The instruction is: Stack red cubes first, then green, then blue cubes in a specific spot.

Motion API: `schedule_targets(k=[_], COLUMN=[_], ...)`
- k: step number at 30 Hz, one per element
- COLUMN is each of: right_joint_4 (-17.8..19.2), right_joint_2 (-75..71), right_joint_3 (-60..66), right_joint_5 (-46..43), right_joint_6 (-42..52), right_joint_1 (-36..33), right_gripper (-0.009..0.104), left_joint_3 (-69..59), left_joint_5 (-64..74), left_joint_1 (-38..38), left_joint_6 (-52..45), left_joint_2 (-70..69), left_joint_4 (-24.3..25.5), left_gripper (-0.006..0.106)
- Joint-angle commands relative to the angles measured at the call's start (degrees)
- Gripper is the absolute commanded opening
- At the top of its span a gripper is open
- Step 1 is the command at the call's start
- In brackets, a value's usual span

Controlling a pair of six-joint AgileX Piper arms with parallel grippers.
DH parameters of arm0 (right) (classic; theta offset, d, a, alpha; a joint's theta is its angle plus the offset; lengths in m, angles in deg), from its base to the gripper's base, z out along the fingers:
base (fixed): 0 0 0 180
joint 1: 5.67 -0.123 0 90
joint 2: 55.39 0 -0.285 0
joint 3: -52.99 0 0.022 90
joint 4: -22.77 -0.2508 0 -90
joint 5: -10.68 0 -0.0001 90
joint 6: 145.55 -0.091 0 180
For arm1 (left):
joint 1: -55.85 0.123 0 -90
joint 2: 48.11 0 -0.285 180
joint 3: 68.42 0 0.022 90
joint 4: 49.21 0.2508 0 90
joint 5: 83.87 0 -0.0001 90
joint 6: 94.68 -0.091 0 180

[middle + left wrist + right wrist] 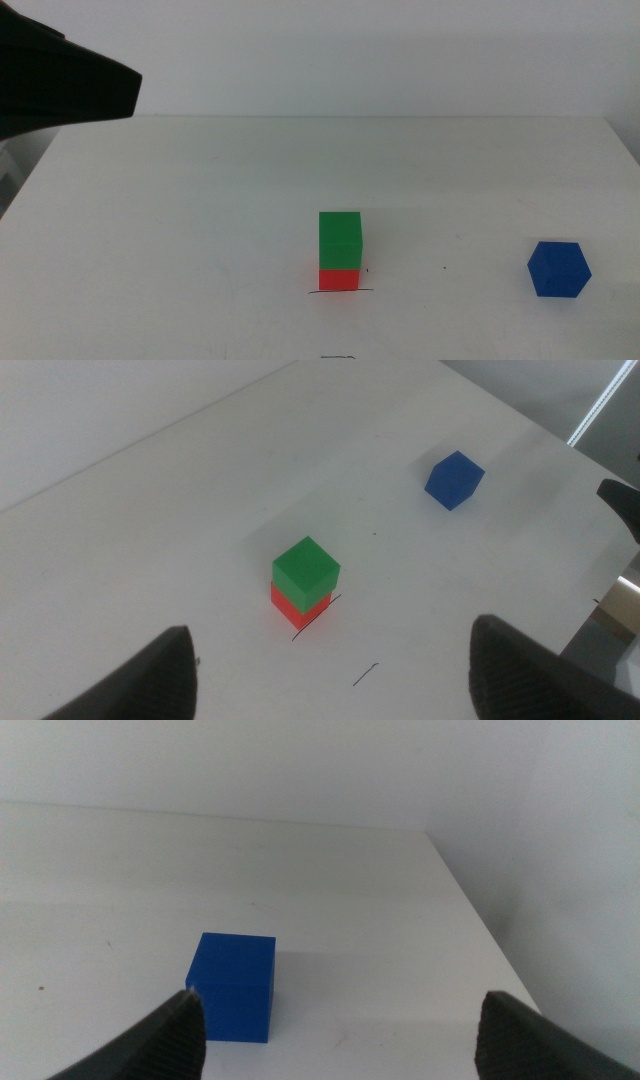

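Two steps look done: the green cube (340, 240) sits squarely on the red cube (339, 279), which rests on the black pen stroke (340, 292) on the counter (200, 220). The blue cube (559, 269) lies well apart, still to stack. The right pincer (335, 1020) hangs wide just before it; the left pincer (335, 665), also wide, is raised clear of the stack. Nothing blocks the path
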Motion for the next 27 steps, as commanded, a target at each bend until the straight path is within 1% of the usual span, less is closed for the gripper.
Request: schedule_targets(k=[1,3,7,9,17,19,23,27], right_joint_4=[-0.55,-0.68,-0.61,-0.55,-0.60,-1.55,-2.16,-2.16], right_joint_2=[-0.79,0.30,5.90,10.20,27.29,31.41,41.50,51.95], right_joint_3=[-0.92,-2.51,-8.95,-12.94,-26.72,-31.55,-42.42,-54.34], right_joint_5=[-4.44,-3.51,2.73,5.76,11.95,16.16,29.97,44.41], right_joint_6=[0.54,0.54,0.54,0.54,0.54,0.54,0.02,-2.77], right_joint_1=[0.44,0.44,0.44,0.44,0.39,0.27,-1.21,-3.92], right_gripper=[0.090,0.090,0.090,0.090,0.090,0.090,0.090,0.090], left_joint_3=[1.16,1.16,1.16,1.16,1.16,1.16,1.16,1.16], left_joint_5=[-1.96,-1.96,-1.96,-1.96,-1.96,-1.96,-1.96,-1.96], left_joint_1=[0.09,0.09,0.09,0.09,0.09,0.09,0.09,0.09], left_joint_6=[0.10,0.10,0.10,0.10,0.10,0.10,0.10,0.10], left_joint_2=[-0.09,-0.09,-0.09,-0.09,-0.09,-0.09,-0.09,-0.09], left_joint_4=[-3.00,-3.00,-3.00,-3.00,-3.00,-3.00,-3.00,-3.00], left_gripper=[0.093,0.093,0.093,0.093,0.093,0.093,0.093,0.093])
